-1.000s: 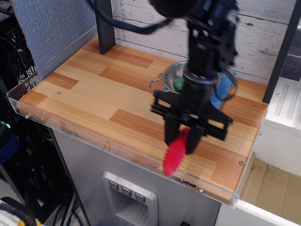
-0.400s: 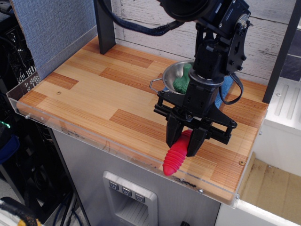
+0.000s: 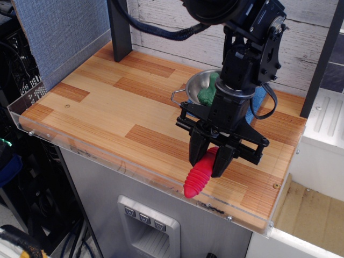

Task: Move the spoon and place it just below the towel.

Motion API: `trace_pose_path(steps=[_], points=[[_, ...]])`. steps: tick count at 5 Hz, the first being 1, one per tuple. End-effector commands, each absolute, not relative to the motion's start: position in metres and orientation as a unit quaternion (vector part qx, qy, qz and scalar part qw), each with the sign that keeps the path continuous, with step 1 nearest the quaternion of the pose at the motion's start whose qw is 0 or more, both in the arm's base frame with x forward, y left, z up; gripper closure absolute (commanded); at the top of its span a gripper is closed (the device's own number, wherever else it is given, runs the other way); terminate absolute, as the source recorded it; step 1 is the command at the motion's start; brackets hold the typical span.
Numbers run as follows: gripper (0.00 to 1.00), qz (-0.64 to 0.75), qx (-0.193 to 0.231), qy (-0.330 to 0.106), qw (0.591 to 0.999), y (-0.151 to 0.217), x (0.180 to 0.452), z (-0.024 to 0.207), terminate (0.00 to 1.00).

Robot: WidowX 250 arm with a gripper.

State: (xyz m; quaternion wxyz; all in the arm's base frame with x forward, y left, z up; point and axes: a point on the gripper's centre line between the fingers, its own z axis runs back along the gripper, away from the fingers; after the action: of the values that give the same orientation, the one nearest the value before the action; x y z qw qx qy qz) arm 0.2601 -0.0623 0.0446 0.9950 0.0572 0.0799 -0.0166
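Gripping the thick ribbed bright red handle of the spoon [image 3: 198, 179], the black pincer [image 3: 209, 159] stands near the front edge of the wooden plank-patterned desk [image 3: 107, 107], its two fingers closed against the upper part of the handle. The handle slopes down and forward, its free end close to the desk's front lip. The metal bowl of the spoon is hidden behind the fingers, so whether the spoon is lifted clear of the surface or resting on it cannot be told.

Step in hand: transport. The grasp is made; placement is not yet done.

The small blue terry cloth towel [image 3: 258, 98] lies at the back right of the desk, mostly covered by the arm and the bowl (a strip of it shows beside the wrist). On it sits the two-handled steel bowl [image 3: 194, 86] holding the green lumpy toy [image 3: 207, 93].

Next move, as judged:
1. Carry the spoon to the bare wood just in front of the towel's near edge.
2. Keep the grip firm, since the handle hangs at an angle and may pivot.
3. Lower the spoon until it lies on the desk, clear of the towel and the bowl.
4. Open the pincer only then.
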Motion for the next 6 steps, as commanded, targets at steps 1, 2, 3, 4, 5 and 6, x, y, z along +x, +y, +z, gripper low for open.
trace_pose_path(steps=[1,2,3,4,5,6], points=[[1.0,-0.016,0.059,0.093,0.994,-0.062,0.262,0.054,0.0],[1.0,-0.01,0.052,0.117,0.992,-0.064,0.26,0.055,0.0],[1.0,0.0,0.036,0.152,0.988,-0.066,0.257,0.057,0.0],[1.0,0.062,0.041,0.118,0.99,-0.03,0.306,0.008,0.0],[1.0,0.053,0.055,0.099,0.992,-0.022,0.358,-0.039,0.0],[1.0,0.015,0.057,0.097,0.994,-0.02,0.377,-0.089,0.0]])
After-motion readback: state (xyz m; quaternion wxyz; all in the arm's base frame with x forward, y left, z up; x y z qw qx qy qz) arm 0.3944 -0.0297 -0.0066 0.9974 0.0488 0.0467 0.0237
